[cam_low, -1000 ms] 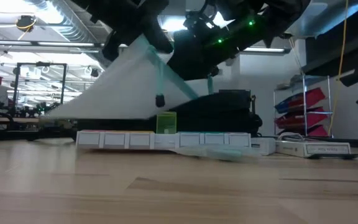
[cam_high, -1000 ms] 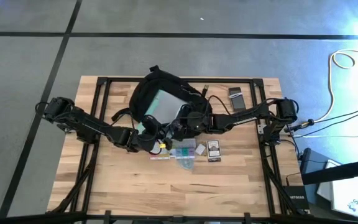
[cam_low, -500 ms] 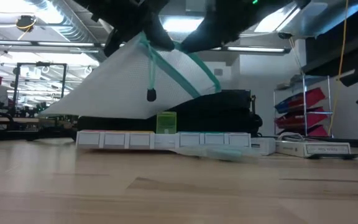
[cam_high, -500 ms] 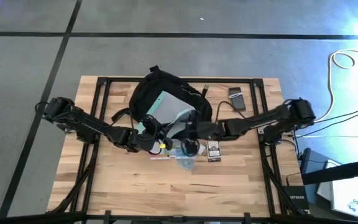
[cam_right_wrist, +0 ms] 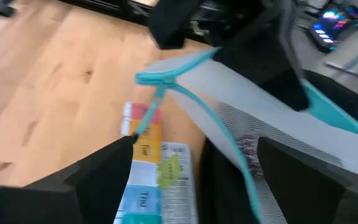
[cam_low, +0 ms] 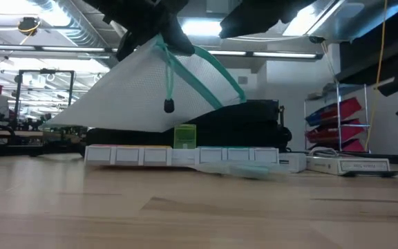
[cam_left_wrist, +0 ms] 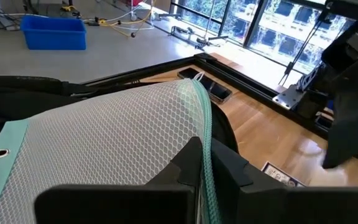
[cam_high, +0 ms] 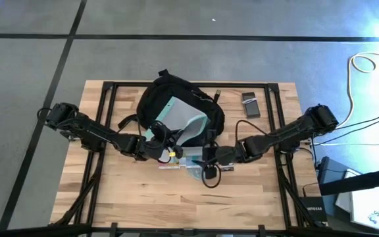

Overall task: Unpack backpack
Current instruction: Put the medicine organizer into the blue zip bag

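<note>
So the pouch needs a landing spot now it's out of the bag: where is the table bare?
Bare wood: the front strip below the pill organizer, and the left corner beyond the left arm. Crowded: mid-table, where the left gripper holds the mesh pouch over the backpack, the open right gripper close by.

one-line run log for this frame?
left gripper: shut on mesh zip pouch, out of backpack | right gripper: open, over pill organizer

Wooden table (cam_high: 137,197) with backpack (cam_high: 151,100), pill organiser (cam_low: 185,155), dark phone (cam_high: 251,105)
</note>
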### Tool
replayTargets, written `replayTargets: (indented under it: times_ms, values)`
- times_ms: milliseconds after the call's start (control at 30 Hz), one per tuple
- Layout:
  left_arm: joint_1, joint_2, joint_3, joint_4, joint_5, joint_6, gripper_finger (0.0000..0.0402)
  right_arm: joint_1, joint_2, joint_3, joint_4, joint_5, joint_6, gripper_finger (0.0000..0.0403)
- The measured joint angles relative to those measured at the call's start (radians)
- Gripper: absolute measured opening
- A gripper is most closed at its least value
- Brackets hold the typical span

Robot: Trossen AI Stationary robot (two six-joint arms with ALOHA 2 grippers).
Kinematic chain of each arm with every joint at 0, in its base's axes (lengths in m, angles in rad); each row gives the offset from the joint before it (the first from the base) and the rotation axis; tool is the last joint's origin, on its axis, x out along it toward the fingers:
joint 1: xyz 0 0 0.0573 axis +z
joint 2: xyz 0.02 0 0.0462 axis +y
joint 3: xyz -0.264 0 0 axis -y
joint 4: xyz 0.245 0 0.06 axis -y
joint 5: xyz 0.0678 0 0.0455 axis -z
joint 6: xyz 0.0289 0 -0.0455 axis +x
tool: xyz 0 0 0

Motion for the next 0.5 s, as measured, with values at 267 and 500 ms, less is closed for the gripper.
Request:
replayTargets:
  times_ms: [267, 500]
  values:
    - [0.011, 0.0, 0.0, 0.029, 0.0, 0.002, 0.0006, -0.001, 0.0, 0.0, 0.006, -0.042, 0.0, 0.0325]
    - [0.013, 0.0, 0.0, 0.027, 0.0, 0.002, 0.0006, -0.002, 0.0, 0.0, 0.007, -0.042, 0.0, 0.0325]
